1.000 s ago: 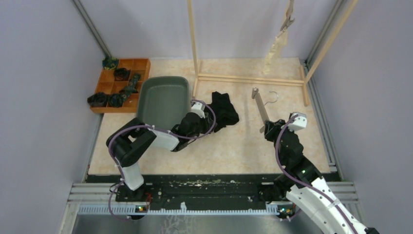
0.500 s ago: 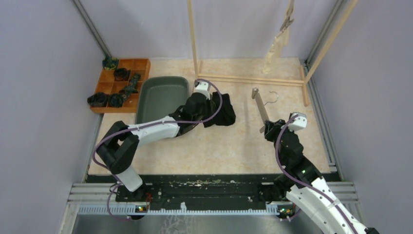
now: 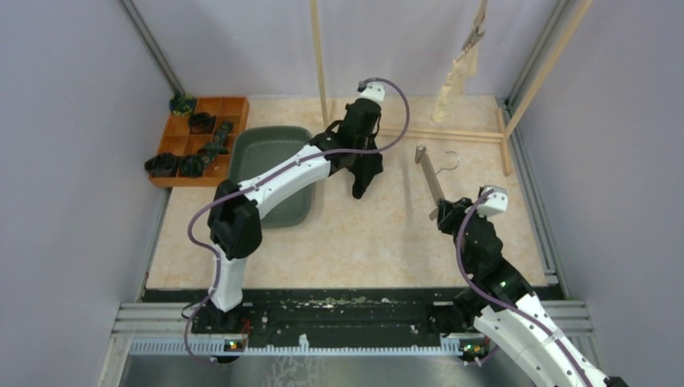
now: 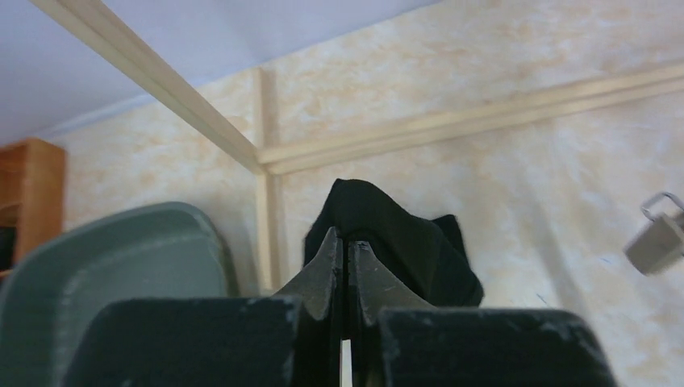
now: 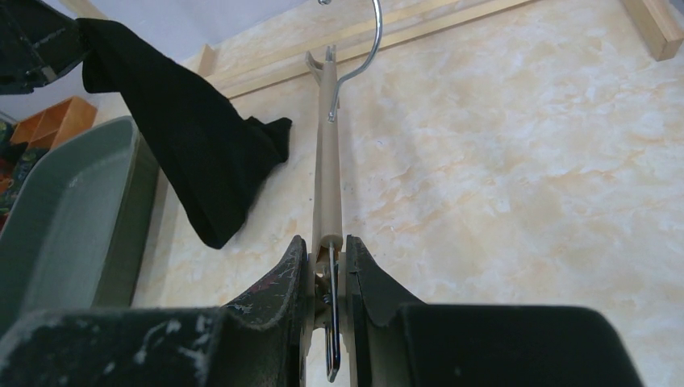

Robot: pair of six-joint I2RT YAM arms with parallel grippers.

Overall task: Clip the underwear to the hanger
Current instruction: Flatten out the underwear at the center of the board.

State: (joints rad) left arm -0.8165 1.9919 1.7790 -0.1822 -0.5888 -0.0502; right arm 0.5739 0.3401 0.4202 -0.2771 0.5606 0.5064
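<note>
Counter [image 3: 379, 234]: beige, marbled.
Wooden compartment tray [image 3: 234, 109], 10 o'clock: dark bundled items [image 3: 200, 122] in several cells.
Grey-green tub [image 3: 258, 161]: just beside tray, on its 4 o'clock side.
Pale wooden rack frame [image 3: 319, 56], 12 o'clock: base rail [image 3: 419, 131] on counter.

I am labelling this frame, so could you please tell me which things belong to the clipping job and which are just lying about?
Job: black underwear, in the left end effector; hanger, in the right end effector; cream underwear, hanging at the back; wooden rack.
Lying about: green tub; wooden tray; dark items in it.
</note>
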